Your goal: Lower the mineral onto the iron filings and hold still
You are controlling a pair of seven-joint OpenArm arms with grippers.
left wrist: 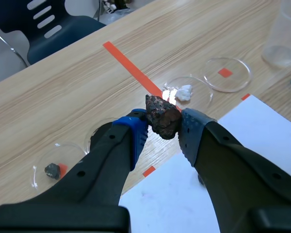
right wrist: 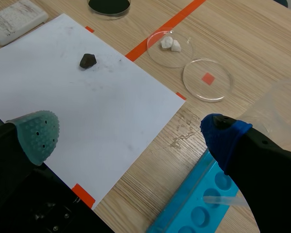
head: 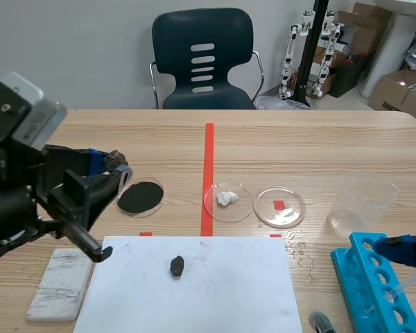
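A: Over the table (head: pixel 312 139), left side, scene view: left gripper (head: pixel 116 166) clamps the mineral (head: pixel 114 160), raised near the iron filings (head: pixel 140 197), not touching.
B: Left wrist view?
A: Mineral pinched between both pads (left wrist: pixel 136 136). Right wrist view: right gripper (right wrist: pixel 131 133) fingers wide apart.

Jaws apart; dark lump (right wrist: pixel 88 60), perhaps stone.

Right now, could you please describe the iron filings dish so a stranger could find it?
Find the red tape line down the table. The dish lies left of it, beyond the white paper. Unlike the other dishes, it is filled black.
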